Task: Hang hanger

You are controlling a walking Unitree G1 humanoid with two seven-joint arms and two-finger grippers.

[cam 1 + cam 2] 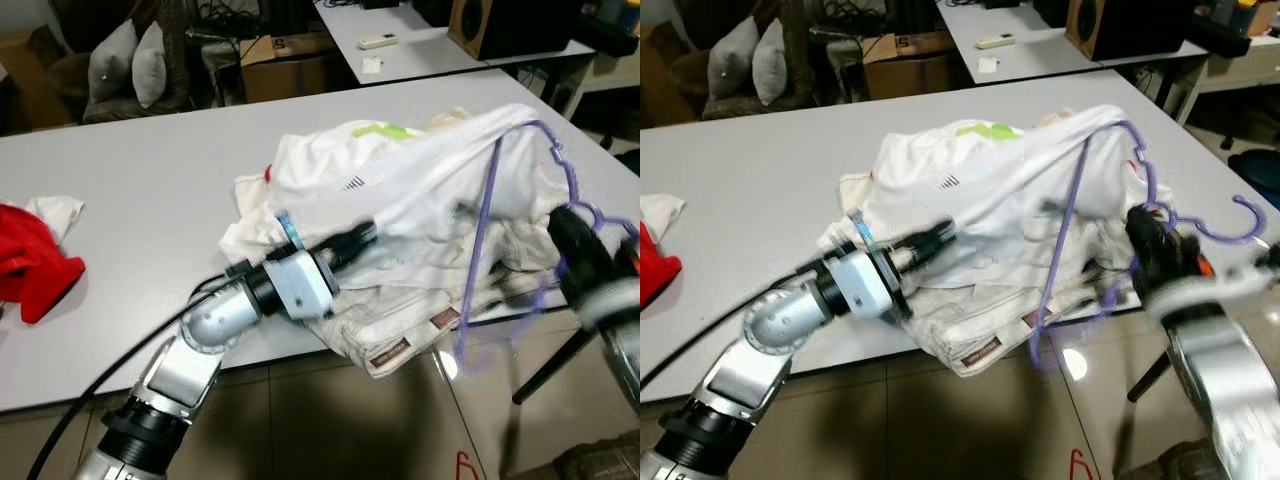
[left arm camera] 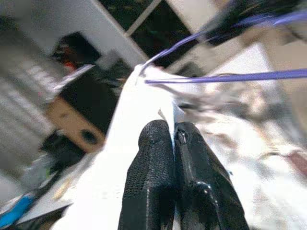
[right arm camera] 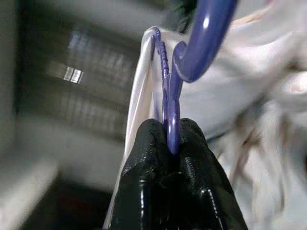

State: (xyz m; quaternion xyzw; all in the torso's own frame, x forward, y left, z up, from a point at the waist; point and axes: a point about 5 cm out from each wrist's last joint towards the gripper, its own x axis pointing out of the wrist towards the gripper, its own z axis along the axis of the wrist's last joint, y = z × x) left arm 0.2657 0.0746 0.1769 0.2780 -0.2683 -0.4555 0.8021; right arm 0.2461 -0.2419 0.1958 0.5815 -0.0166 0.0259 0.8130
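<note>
Table: grey table (image 1: 150, 190), landmark for all below.
Hanger: purple plastic hanger (image 1: 1070, 225) at the table's right front edge, threaded inside a white T-shirt (image 1: 420, 175), hook past the edge.
T-shirt: lifted off a heap of pale clothes (image 1: 400, 310) overhanging the front edge.
Right gripper (image 3: 172, 143): at the table's right front edge, jaws clamped on the hanger near its hook.
Left gripper (image 2: 173, 136): over the front edge, jaws pinched closed on T-shirt fabric.
Red cloth (image 1: 30, 265): far left of table.

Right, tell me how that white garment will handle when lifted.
The white garment is probably floppy: it drapes over the purple hanger and sags where the left gripper pinches it. It looks light, likely apt to slide along the hanger held by the right gripper.
</note>
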